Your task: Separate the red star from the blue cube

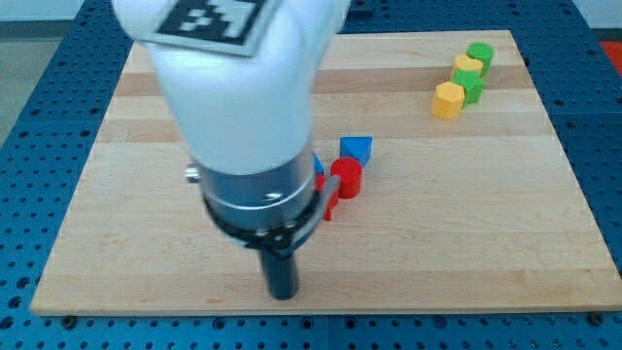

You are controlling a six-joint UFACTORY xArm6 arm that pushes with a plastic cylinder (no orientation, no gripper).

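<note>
A red block (329, 203), probably the red star, shows only as a sliver at the arm's right edge, near the board's middle. Just above it a small piece of a blue block (318, 165), possibly the blue cube, peeks out from behind the arm; the two sit close together, and the arm hides the rest of both. My tip (282, 295) is at the end of the dark rod near the view's bottom, below and left of the red block and apart from it.
A red cylinder (346, 179) stands right of the red block, with a blue triangular block (357, 148) just above it. At the view's top right sit two yellow blocks (448, 100) (467, 66) and two green blocks (473, 86) (479, 52). The wooden board (486, 224) ends near the tip.
</note>
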